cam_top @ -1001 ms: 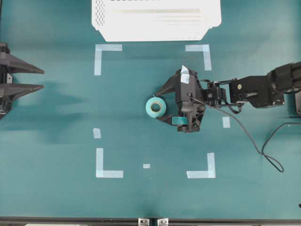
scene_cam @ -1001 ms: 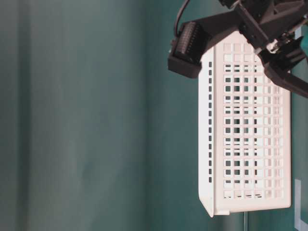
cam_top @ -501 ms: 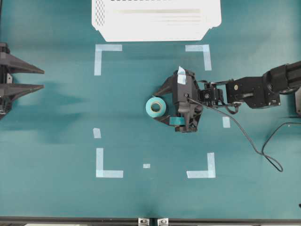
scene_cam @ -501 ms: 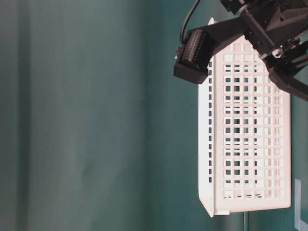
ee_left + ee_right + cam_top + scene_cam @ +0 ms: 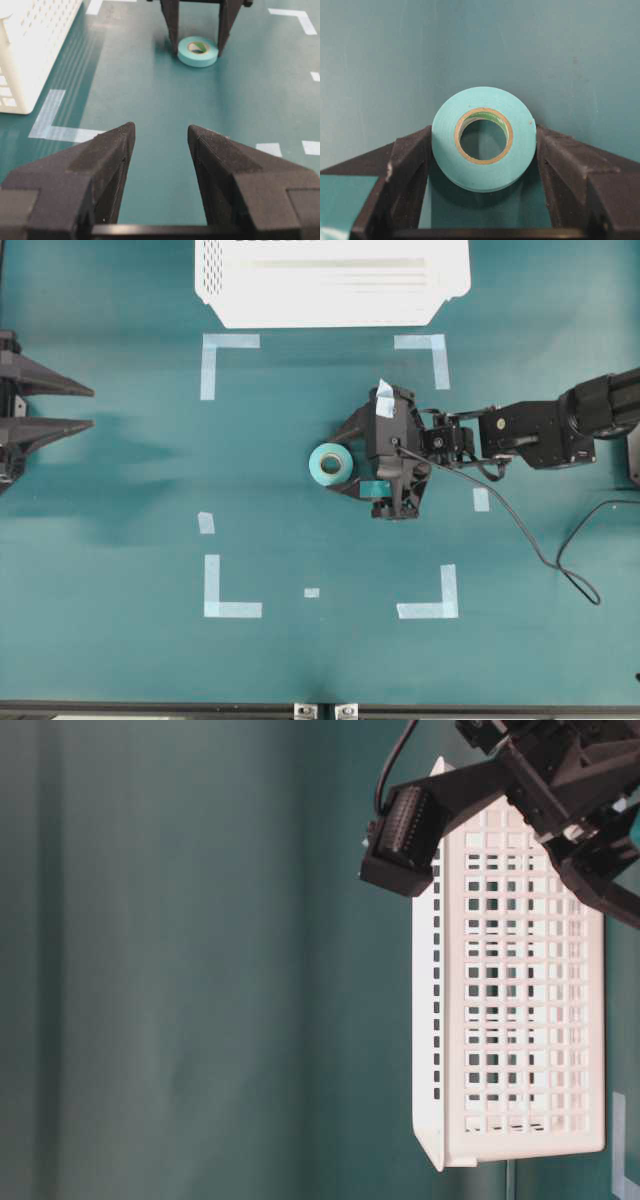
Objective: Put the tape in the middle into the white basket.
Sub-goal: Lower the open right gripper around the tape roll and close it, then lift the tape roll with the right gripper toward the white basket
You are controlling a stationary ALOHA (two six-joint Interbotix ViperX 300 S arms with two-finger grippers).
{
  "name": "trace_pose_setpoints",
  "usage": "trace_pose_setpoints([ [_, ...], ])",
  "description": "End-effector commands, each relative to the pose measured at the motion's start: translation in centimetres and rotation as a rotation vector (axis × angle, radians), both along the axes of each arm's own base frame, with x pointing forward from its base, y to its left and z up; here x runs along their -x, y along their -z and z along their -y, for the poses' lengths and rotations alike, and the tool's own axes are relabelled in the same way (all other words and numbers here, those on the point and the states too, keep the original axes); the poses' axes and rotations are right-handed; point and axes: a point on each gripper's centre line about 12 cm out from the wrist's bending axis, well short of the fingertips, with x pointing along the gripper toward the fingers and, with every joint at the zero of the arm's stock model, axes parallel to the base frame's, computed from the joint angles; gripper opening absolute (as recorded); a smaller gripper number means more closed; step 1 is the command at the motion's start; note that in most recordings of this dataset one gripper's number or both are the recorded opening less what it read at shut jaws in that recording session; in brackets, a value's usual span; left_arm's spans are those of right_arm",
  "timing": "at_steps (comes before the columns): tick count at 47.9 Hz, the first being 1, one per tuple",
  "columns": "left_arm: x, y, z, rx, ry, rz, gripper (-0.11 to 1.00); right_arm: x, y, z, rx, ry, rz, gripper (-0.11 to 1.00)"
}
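Two fingers: my right gripper (image 5: 484, 150) had narrowed, touching the teal tape roll (image 5: 484, 139)
Basket (image 5: 330, 285): awaiting roll; lift next

Pale tape corner marks (image 5: 229, 362), teal table (image 5: 120, 540)

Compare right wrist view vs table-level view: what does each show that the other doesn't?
Right wrist only: the tape lying flat on the table, one finger against each side of the roll. Table-level only: the white basket, its perforated side filling the right of the frame; no tape visible. Both: parts of the right gripper and the teal table.
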Motion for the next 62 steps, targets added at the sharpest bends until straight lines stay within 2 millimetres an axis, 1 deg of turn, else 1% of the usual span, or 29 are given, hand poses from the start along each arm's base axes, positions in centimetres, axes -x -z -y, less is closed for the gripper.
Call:
trace_pose_setpoints([
  [1, -0.2, -0.6, -0.1, 0.001, -0.004, 0.014, 0.06, -0.4, -1.8, 0.0, -0.002, 0.001, 0.046, 0.68],
  [7, -0.2, -0.6, -0.1, 0.001, -0.004, 0.014, 0.06, -0.2, -2.4, 0.0, -0.002, 0.001, 0.034, 0.68],
  [16, -0.2, -0.6, -0.1, 0.001, -0.004, 0.014, 0.06, 0.1, -4.3, 0.1, -0.001, 0.001, 0.028, 0.68],
  [18, -0.2, -0.6, -0.1, 0.001, -0.004, 0.014, 0.06, 0.2, -4.9, 0.1, -0.001, 0.002, 0.032, 0.68],
  [34, -0.2, -0.6, -0.1, 0.001, -0.004, 0.014, 0.06, 0.9, -7.5, 0.2, 0.002, -0.001, 0.083, 0.68],
  [45, -0.2, -0.6, -0.1, 0.001, -0.004, 0.014, 0.06, 1.2, -8.6, 0.7, 0.003, 0.011, 0.112, 0.68],
  [62, -0.2, -0.6, -0.1, 0.001, -0.004, 0.014, 0.06, 1.7, -11.5, 1.7, 0.010, 0.033, 0.138, 0.68],
])
